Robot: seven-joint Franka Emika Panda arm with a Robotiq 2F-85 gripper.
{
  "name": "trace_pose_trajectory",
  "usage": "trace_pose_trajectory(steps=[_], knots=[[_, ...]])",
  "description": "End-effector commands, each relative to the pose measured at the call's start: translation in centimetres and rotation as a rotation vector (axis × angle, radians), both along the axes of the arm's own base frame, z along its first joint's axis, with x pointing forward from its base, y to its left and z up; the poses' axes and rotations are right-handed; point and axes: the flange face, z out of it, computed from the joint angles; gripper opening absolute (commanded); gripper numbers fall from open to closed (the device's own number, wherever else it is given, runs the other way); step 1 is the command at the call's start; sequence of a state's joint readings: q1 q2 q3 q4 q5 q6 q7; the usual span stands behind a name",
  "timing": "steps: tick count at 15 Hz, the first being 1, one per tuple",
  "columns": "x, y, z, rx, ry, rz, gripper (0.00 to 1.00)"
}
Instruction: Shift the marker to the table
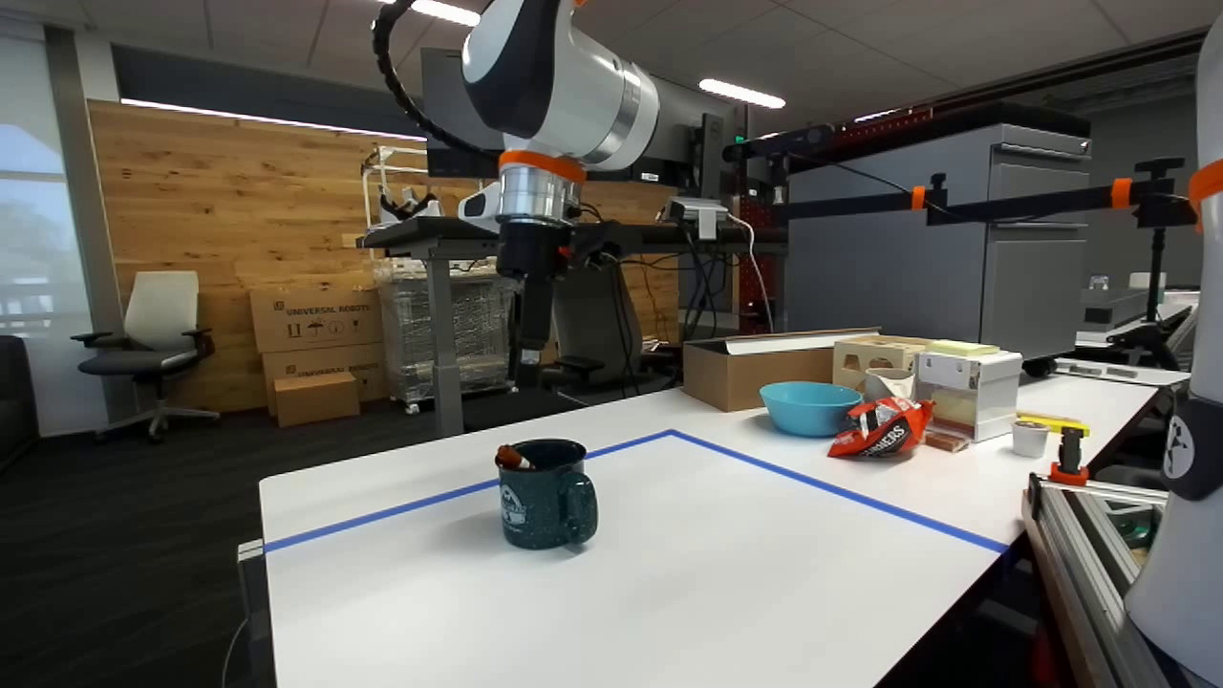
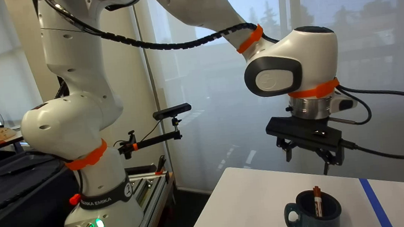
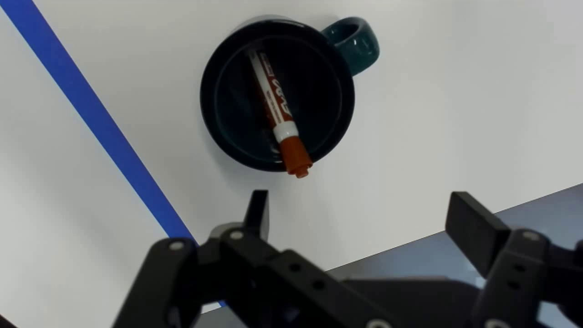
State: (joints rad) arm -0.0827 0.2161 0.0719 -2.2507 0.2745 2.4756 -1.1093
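The reddish-orange marker (image 3: 275,105) leans inside the dark teal mug (image 3: 208,95), its capped end sticking out over the rim. In both exterior views the marker's top shows above the rim (image 1: 516,459) (image 2: 318,202). The mug stands upright on the white table (image 1: 669,592), handle to one side; it also shows in both exterior views (image 1: 540,516) (image 2: 329,225). My gripper (image 3: 359,192) is open and empty, fingers wide apart. In both exterior views it (image 1: 528,355) (image 2: 307,162) hangs well above the table and higher than the mug. The marker's lower end is inside the mug.
Blue tape (image 1: 382,516) runs along the table near the mug. Toward the back right stand a blue bowl (image 1: 810,409), a red snack bag (image 1: 884,427), a cardboard box (image 1: 755,373) and a small white cup (image 1: 1030,440). The table's edge (image 3: 387,250) passes below the gripper in the wrist view.
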Motion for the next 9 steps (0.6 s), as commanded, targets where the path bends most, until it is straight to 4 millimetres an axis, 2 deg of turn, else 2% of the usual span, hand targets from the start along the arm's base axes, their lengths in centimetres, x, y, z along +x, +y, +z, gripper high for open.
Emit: trace_pose_trajectory(steps=[1,6,9], knots=[[-0.1,0.5,-0.1,0.022,-0.027,0.033,1.00],[-0.6,0.5,-1.5,0.041,-0.057,0.136,1.00],[-0.7,-0.3,-2.4,0.055,-0.081,0.159,1.00]])
